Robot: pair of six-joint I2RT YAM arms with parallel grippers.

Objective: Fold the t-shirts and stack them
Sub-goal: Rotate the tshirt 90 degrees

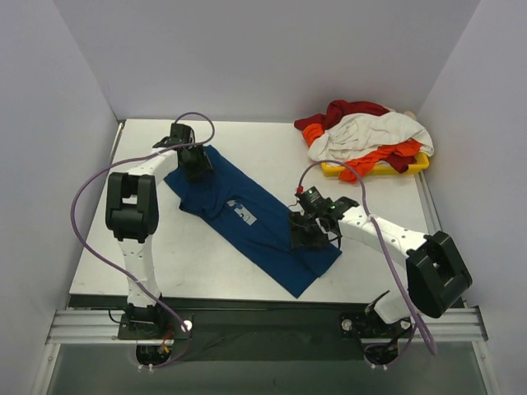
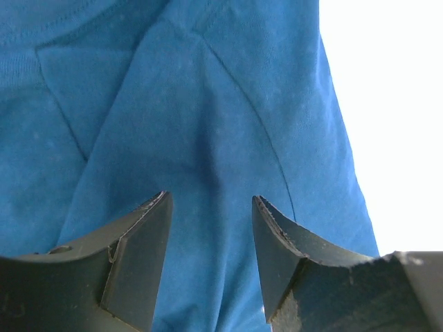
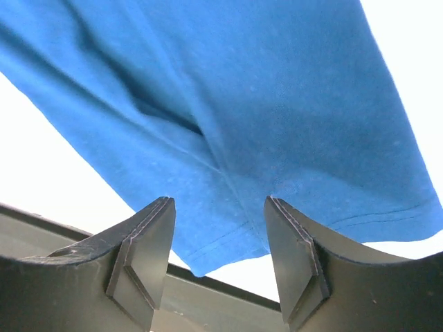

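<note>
Blue t-shirt [image 1: 247,218] lies beneath the spread-fingered left gripper [image 2: 211,204] and right gripper [image 3: 218,204], with heaped shirts [image 1: 362,132] covering the yellow tray [image 1: 416,167].

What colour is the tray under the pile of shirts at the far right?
Yellow; the tray shows only in the top external view.

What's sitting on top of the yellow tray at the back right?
A loose heap: a dark red shirt, a white shirt and an orange shirt. They cover most of the yellow tray; only its front edge shows. Anything beneath them is hidden.
</note>
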